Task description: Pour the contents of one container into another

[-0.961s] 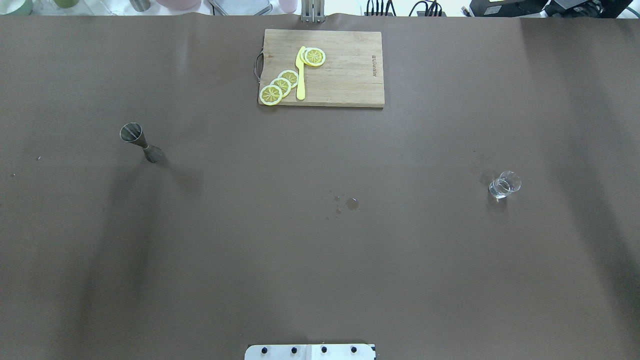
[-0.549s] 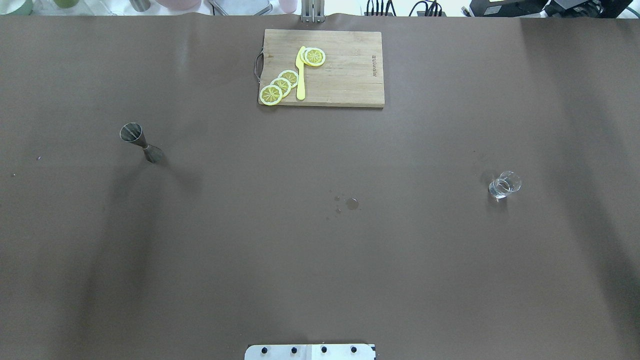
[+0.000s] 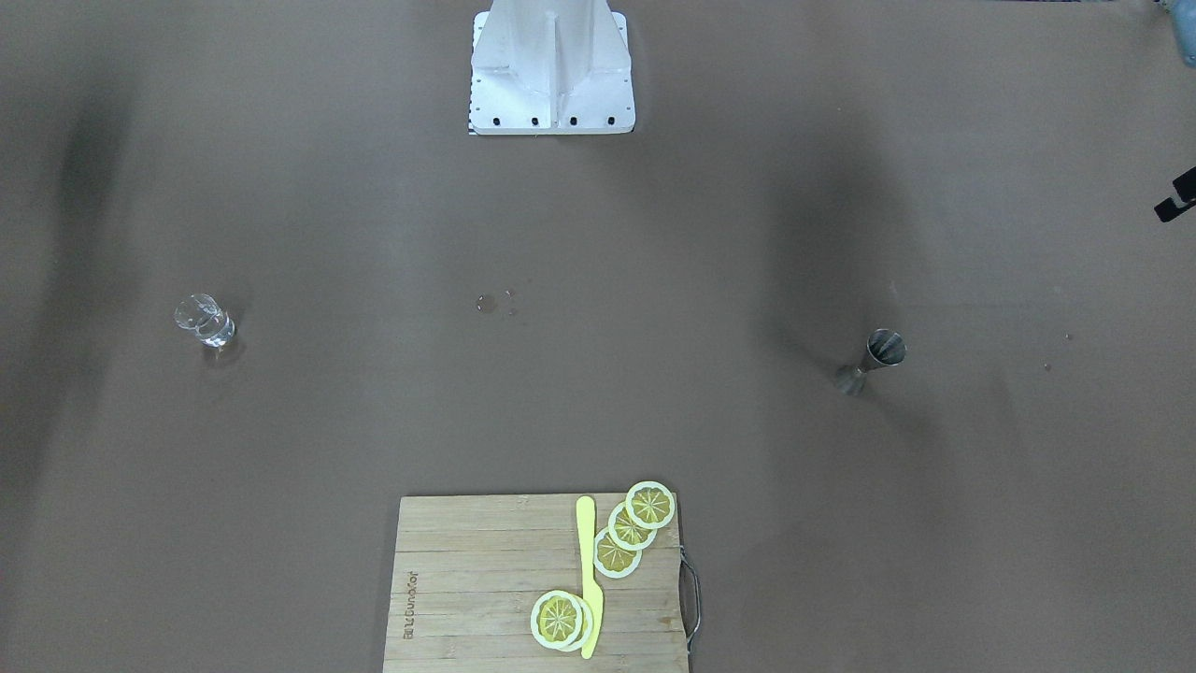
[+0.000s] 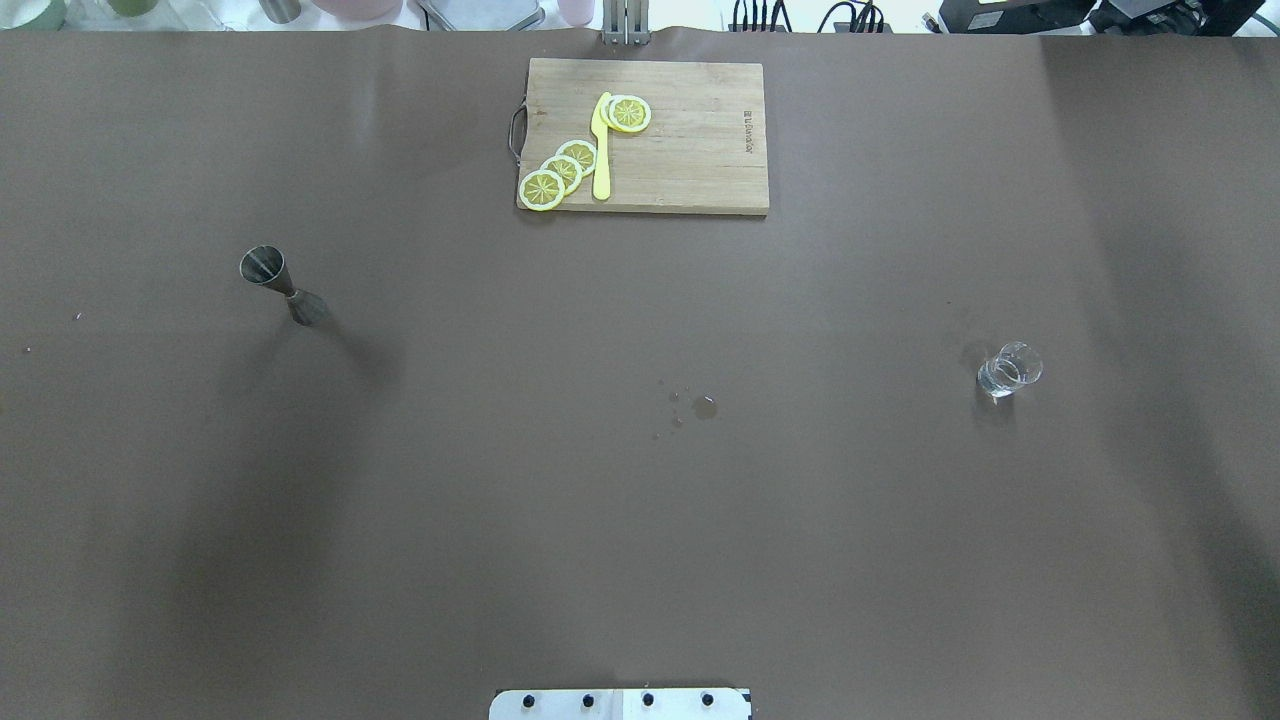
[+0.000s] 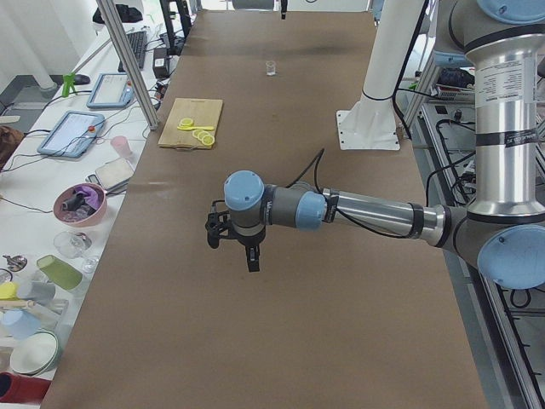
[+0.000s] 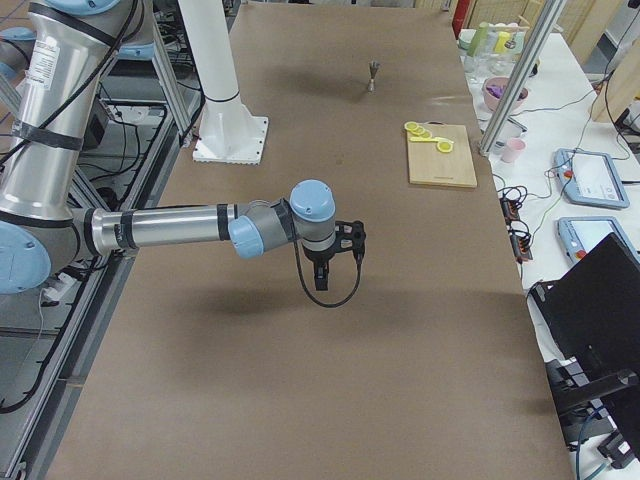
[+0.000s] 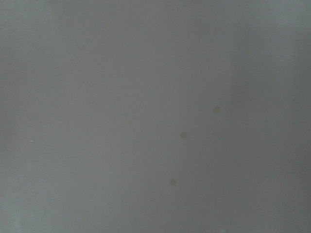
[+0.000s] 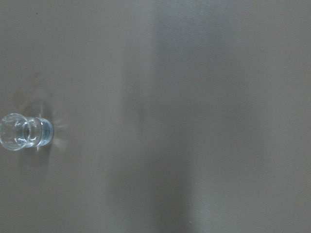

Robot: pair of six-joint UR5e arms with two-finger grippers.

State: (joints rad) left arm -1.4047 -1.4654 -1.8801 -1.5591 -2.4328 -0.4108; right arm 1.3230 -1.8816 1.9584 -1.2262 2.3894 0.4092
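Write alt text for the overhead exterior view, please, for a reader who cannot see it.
A steel jigger stands at left and a clear glass at right, far apart, on a brown table. A cutting board beyond holds lemon slices and a yellow knife.

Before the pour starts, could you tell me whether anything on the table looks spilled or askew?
Yes: a small puddle with droplets lies on the bare table between the jigger and the glass, touching neither, which looks like a spill. Both containers stand upright; nothing else seems off.
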